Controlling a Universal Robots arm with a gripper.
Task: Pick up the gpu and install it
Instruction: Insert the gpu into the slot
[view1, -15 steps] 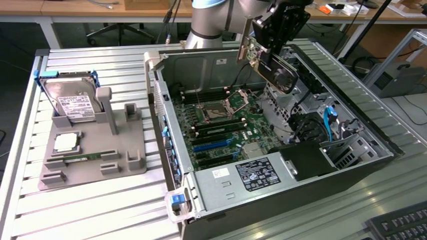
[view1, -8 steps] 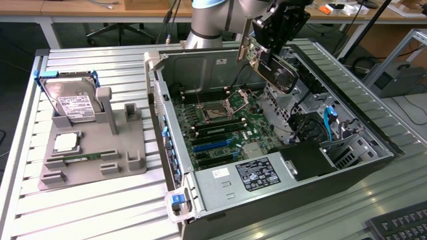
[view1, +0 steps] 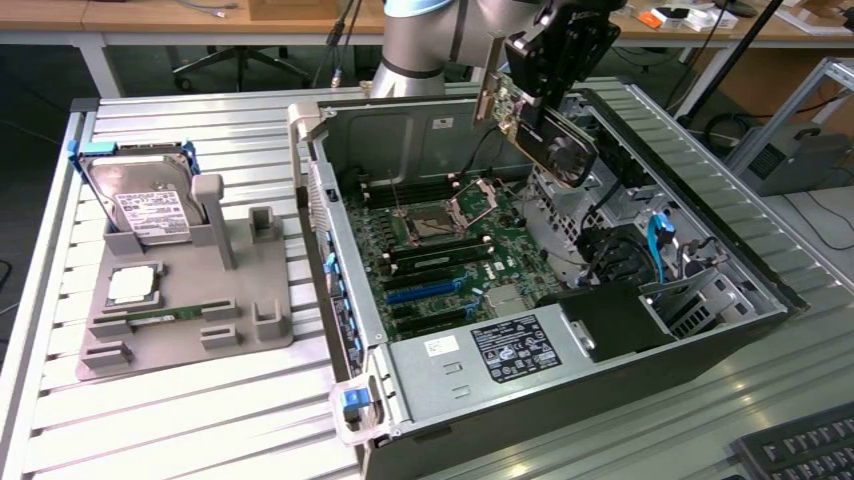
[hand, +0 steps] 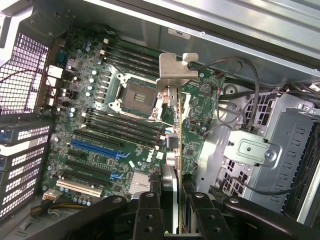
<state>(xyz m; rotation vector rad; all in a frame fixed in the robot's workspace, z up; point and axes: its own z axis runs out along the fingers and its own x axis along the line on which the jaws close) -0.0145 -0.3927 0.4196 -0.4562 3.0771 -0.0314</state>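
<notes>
Holding gpu (view1: 553, 150) in gripper (hand: 174, 205) over case (view1: 400, 125); wrist view shows bracket (hand: 176, 67) edge-on above motherboard (hand: 100, 125).

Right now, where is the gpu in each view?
Exterior view: the gpu hangs tilted above the open case, upper middle.
Wrist view: the gpu stands clamped in the pincer, over the motherboard.
Shared landmark: the CPU socket, just beside the gpu's bracket in the wrist view.
</notes>
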